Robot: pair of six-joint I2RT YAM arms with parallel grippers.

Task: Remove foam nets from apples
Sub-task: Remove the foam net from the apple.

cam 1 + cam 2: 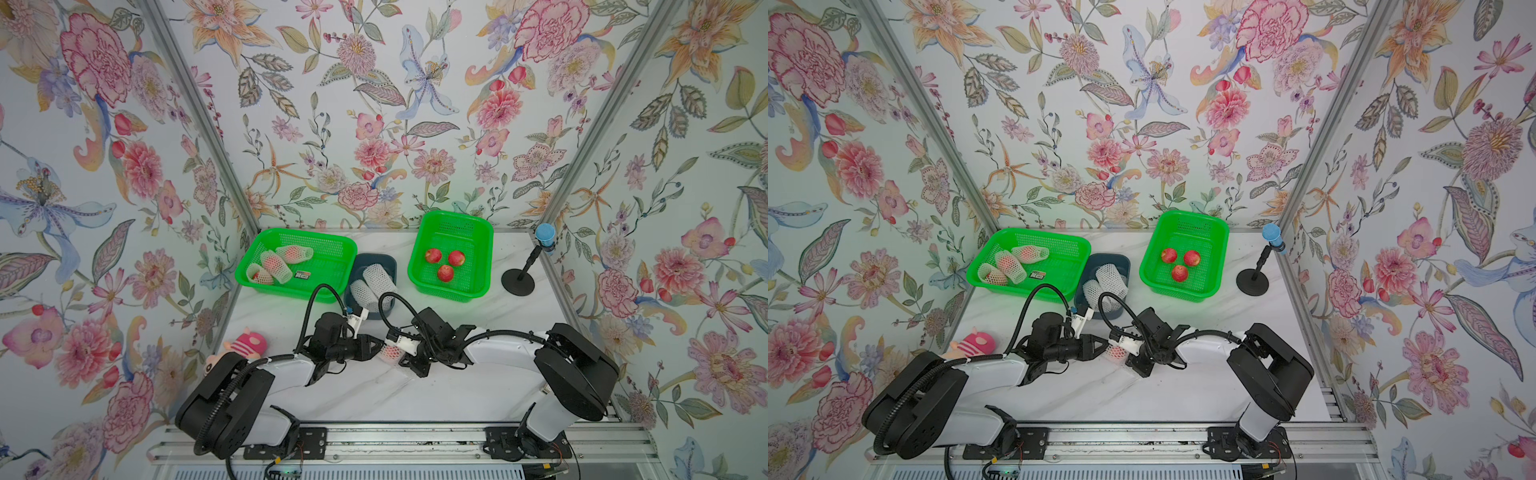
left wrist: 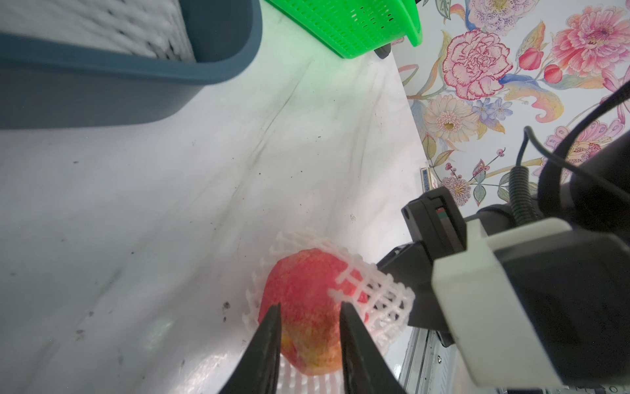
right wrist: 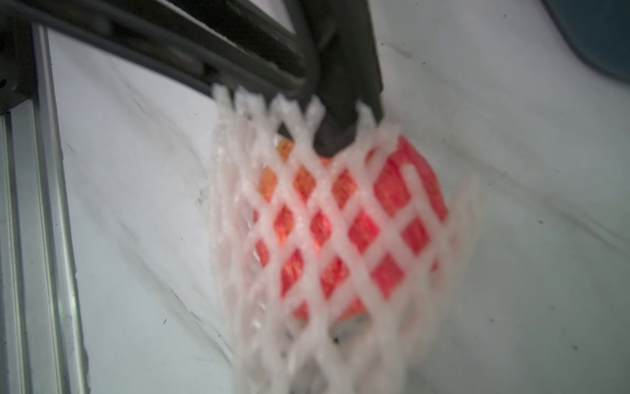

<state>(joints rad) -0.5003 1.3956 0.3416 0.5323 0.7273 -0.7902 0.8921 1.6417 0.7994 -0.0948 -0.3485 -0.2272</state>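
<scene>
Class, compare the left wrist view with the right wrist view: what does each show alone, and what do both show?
Left wrist only: empty nets, a green basket, floral wall, the right arm, the bare end of the apple. Right wrist only: the left arm, the apple's net-covered side. Both: the apple in its foam net, the white table.

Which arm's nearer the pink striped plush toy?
Left. The left arm passes right beside the pink striped plush toy; the right arm is across the table from it.
</scene>
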